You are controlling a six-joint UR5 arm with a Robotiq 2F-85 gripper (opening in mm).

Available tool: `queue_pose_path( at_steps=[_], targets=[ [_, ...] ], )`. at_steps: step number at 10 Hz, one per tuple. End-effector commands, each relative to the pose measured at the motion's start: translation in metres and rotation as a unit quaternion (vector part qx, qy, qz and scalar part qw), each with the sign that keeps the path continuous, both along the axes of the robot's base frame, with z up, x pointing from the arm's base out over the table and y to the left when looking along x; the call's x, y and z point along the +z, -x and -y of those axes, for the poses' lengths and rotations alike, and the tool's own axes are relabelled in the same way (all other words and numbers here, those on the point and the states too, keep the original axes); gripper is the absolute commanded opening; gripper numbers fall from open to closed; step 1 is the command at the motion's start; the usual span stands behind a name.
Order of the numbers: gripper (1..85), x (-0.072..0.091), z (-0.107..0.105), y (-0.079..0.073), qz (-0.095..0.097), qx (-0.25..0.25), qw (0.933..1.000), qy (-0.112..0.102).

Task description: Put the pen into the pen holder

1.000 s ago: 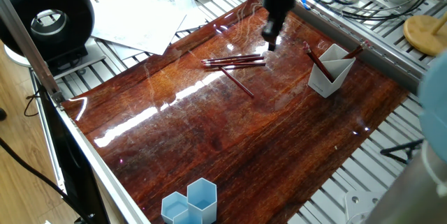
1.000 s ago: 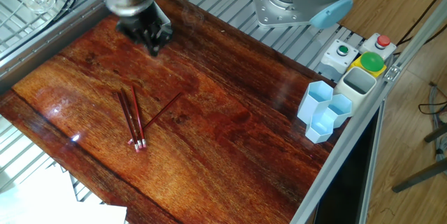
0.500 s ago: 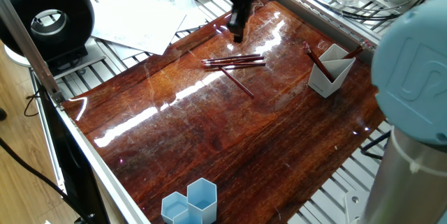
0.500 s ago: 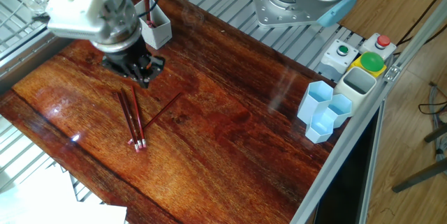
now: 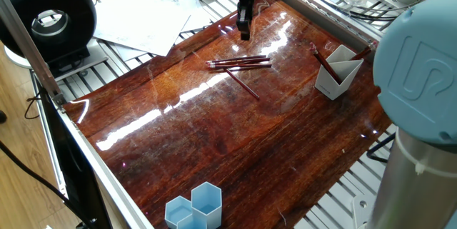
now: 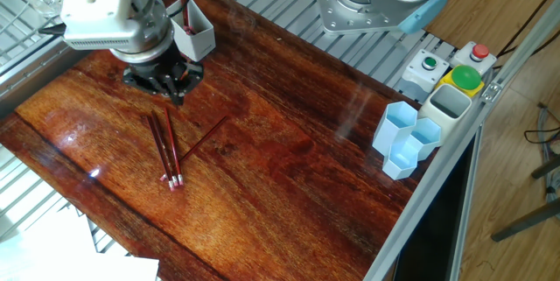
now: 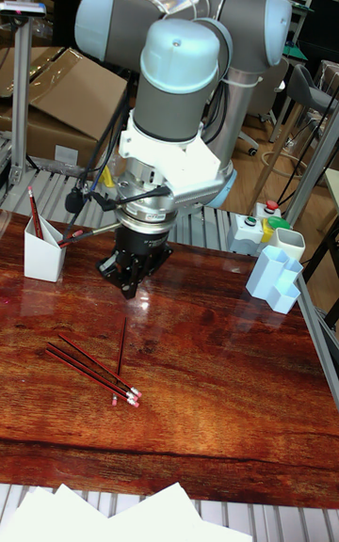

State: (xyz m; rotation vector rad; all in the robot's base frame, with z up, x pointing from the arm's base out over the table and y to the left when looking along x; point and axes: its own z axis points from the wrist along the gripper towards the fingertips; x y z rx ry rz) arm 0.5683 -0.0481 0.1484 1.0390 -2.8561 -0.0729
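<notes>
Plainly, the gripper [image 6: 171, 95] hung empty, jaws nearly closed, above the pens [image 5: 239, 63] lying touching on the table, well apart from the pen holder [image 5: 338, 73] — crowding risked a double or fumbled grab.

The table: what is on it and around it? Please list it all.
table: one, glossy red-brown wood
loose pens: three or four, dark red, mid-table
pen holder: one, white, table's edge, pens already inside
hexagonal cups: one cluster, light blue, opposite edge
button boxes: three, one red and two green buttons, off the table
papers: several, white, beside the table
robot arm: one, grey and light blue; jaws hang over the table by the loose pens
</notes>
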Motion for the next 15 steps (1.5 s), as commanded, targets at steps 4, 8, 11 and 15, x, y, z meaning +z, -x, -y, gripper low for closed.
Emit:
queue_pose_path(
  at_steps=[4,8,11,15],
  targets=[
    [42.0,0.009,0.045,0.020,-0.043,0.052,0.9946,0.079],
    [42.3,0.013,0.059,0.027,-0.062,0.084,0.9894,0.100],
    [42.3,0.014,0.060,0.030,-0.070,0.098,0.9879,0.098],
    [40.0,0.005,0.045,0.025,-0.068,0.079,0.9899,0.096]
  ],
)
